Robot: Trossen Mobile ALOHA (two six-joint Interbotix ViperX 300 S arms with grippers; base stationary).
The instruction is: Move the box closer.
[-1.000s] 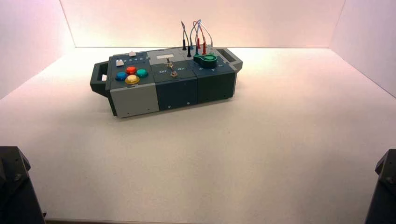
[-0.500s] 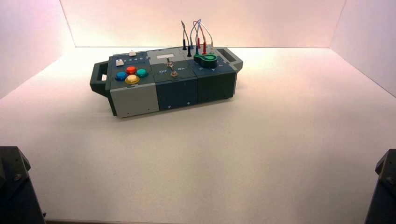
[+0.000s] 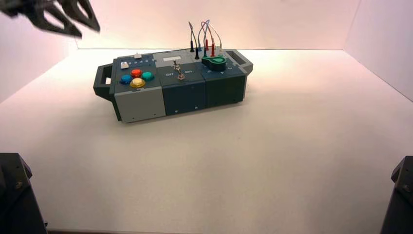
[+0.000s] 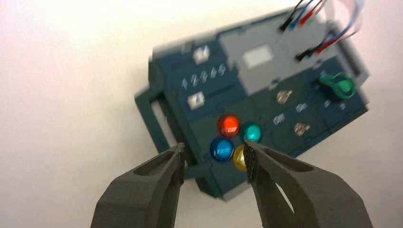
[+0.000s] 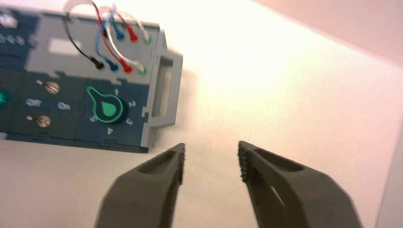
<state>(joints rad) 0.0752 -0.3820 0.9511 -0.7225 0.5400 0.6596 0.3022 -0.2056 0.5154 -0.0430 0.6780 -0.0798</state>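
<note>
The box [image 3: 185, 92] is long, dark teal and grey, and stands toward the back of the white table, turned slightly. It carries four coloured round buttons [image 4: 235, 137], an Off/On toggle switch [image 3: 180, 73], a green knob [image 5: 108, 108] and looped wires [image 3: 204, 34]. My left gripper [image 3: 88, 31] hangs high above the table, up and to the left of the box's left end handle [image 3: 102, 83]. The left gripper [image 4: 214, 151] is open with nothing between its fingers. My right gripper [image 5: 211, 148] is open and empty, in the air off the box's right end handle [image 5: 166, 90].
White walls [image 3: 214, 24] close in the table at the back and on both sides. Black arm bases stand at the front left corner [image 3: 14, 195] and the front right corner [image 3: 399, 195]. Bare table [image 3: 219, 161] lies between the box and the front edge.
The left gripper has come into the high view at the top left, where nothing showed before. The box has not visibly moved.
</note>
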